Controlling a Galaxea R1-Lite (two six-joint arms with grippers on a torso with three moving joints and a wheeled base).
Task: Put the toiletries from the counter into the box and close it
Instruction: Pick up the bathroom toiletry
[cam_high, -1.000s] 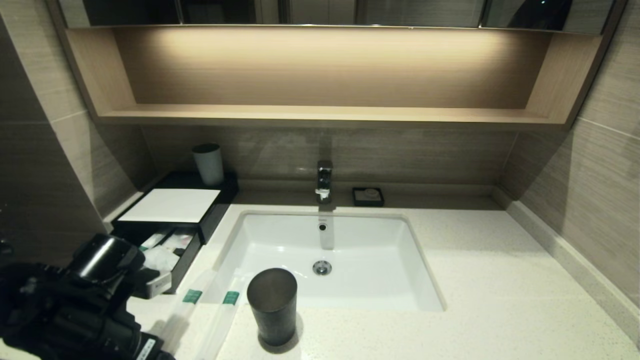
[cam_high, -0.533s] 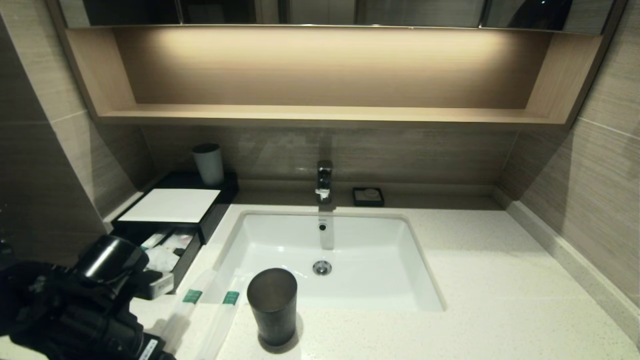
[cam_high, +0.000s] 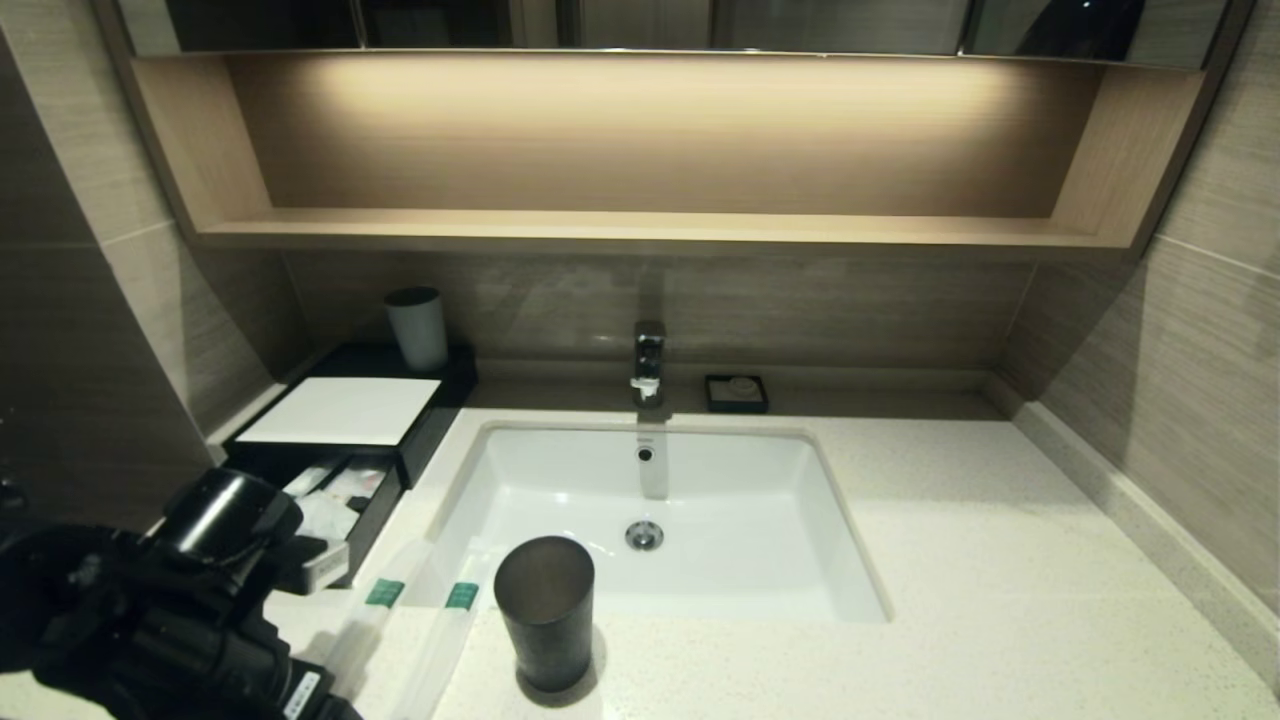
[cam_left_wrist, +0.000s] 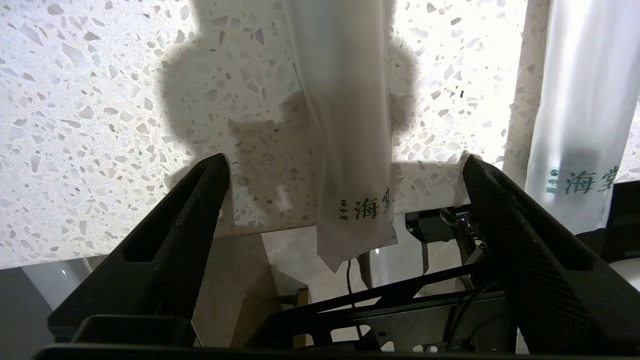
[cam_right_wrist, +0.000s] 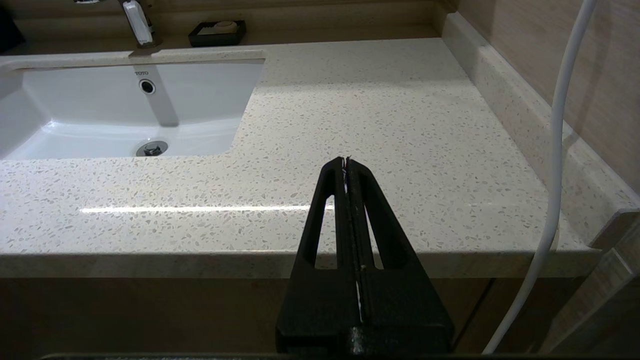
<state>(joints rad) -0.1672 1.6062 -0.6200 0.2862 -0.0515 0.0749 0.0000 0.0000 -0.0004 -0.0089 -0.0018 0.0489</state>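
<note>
The left gripper (cam_left_wrist: 345, 165) hangs over the front edge of the speckled stone surface (cam_high: 1000, 600), its jaws spread wide to either side of one plastic-wrapped toiletry packet (cam_left_wrist: 350, 125) and gripping nothing. That packet's end overhangs the edge, and a second packet (cam_left_wrist: 582, 115) lies just beside it. In the head view both packets lie left of the dark grey cup (cam_high: 545, 610), in front of the white basin (cam_high: 660, 520). The black box (cam_high: 350, 440) stands at the back left, its drawer pulled open. The right gripper (cam_right_wrist: 346, 162), jaws pressed together and empty, stays parked before the surface's right side.
</note>
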